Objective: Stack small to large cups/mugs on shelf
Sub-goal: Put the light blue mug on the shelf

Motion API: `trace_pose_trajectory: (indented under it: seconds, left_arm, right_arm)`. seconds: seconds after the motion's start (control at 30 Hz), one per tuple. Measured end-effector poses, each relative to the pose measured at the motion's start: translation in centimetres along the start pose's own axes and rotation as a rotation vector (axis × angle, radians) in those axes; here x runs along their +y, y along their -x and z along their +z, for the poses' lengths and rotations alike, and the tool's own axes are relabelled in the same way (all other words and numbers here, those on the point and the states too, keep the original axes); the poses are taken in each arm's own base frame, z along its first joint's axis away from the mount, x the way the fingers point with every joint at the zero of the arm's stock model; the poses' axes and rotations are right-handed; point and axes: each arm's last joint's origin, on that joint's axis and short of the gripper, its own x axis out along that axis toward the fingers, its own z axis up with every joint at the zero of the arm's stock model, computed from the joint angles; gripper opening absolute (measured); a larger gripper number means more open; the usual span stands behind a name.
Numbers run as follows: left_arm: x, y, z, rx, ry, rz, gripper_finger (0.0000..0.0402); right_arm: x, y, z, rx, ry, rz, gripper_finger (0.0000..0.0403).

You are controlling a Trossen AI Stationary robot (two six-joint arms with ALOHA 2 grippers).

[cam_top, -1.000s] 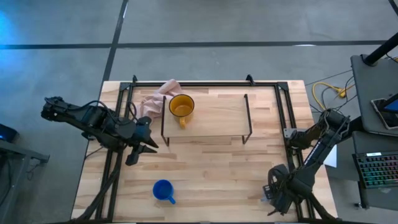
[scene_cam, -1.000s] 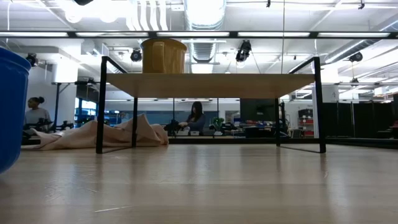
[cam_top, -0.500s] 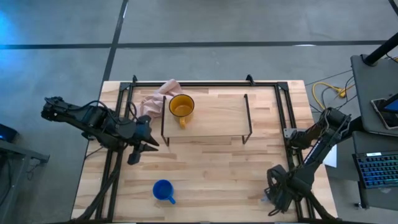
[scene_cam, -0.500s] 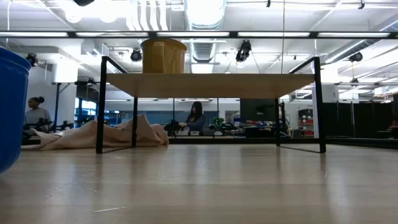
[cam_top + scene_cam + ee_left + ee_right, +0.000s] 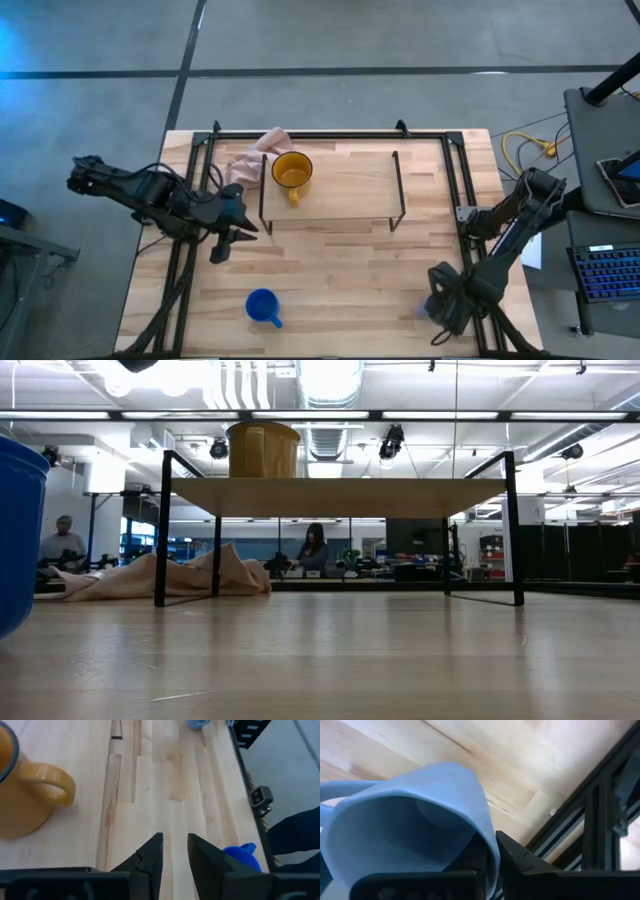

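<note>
Right pincer [image 5: 440,308] slightly shifted, clamped on pale grey-blue mug [image 5: 410,840] rim; left pincer [image 5: 174,851] narrowly parted, empty

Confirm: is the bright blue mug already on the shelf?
No, the bright blue mug stands on the table, well clear of the shelf, where only the yellow mug sits.

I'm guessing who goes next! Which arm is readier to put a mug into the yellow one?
Probably right: the right gripper pinches the pale blue mug by its rim. The left gripper hangs empty beside the shelf.
</note>
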Motion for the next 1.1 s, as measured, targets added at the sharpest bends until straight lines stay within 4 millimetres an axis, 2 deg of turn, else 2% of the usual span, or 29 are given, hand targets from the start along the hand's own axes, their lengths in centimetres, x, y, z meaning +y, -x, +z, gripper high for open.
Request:
trace_pose_trajectory:
  seconds: [0.2, 0.53, 0.9, 1.1]
  left_arm:
    - [0.2, -0.5, 0.0, 0.024, 0.057, 0.040, 0.0075]
    - [0.3, -1.1, -0.2, 0.052, 0.124, 0.085, 0.0075]
    - [0.3, -1.8, -0.2, 0.082, 0.124, 0.104, 0.0075]
    - [0.2, -2.4, -0.2, 0.103, 0.132, 0.113, 0.0075]
  right_arm:
    - [0.1, 3.1, 2.7, -0.023, 0.168, -0.006, 0.0015]
    - [1.6, 9.7, 10.3, -0.130, 0.407, 0.050, 0.0014]
    - [2.6, 15.9, 17.1, -0.305, 0.554, 0.059, 0.0013]
    - [3.1, 18.8, 22.7, -0.394, 0.518, 0.072, 0.0013]
